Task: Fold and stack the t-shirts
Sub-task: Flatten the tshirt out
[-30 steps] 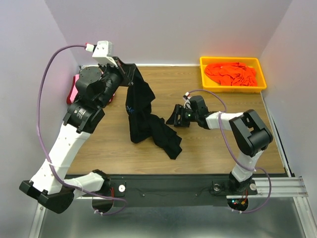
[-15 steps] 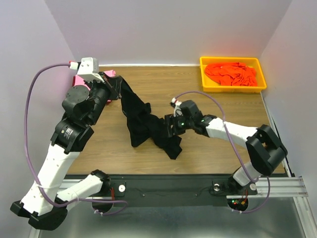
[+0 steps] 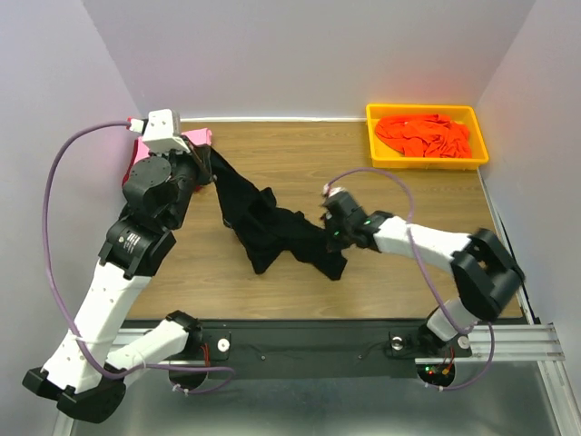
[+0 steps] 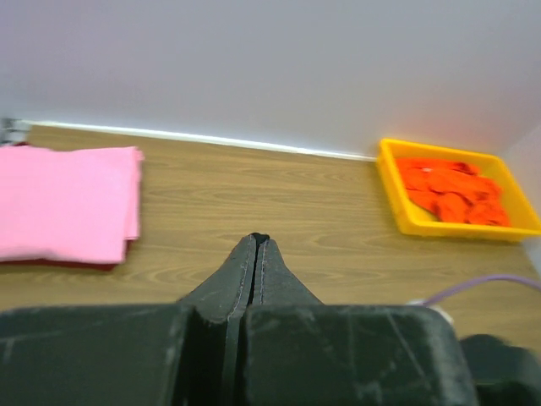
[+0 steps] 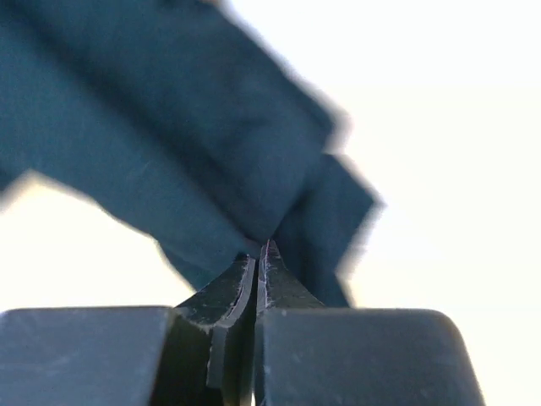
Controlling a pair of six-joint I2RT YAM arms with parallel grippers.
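The black t-shirt (image 3: 272,227) stretches in a rumpled band across the middle of the table. Its upper end hangs from my left gripper (image 3: 207,163), whose jaws are pressed together (image 4: 258,243). My right gripper (image 3: 330,242) is shut on the shirt's lower right edge; in the right wrist view its tips (image 5: 262,247) pinch a fold of the dark cloth (image 5: 169,152). A folded pink t-shirt (image 4: 68,203) lies on a dark red one (image 4: 59,264) at the far left. Bright orange t-shirts (image 3: 425,134) fill the tray.
The yellow tray (image 3: 427,163) stands at the far right corner, close to the back wall. The pink stack (image 3: 195,138) sits just behind my left arm. Bare wood lies between the black shirt and the tray.
My right gripper moved slightly toward me and shut on the black shirt's edge. My left gripper dropped and shifted left with the shirt's upper end, so the cloth now spreads lower over the table.
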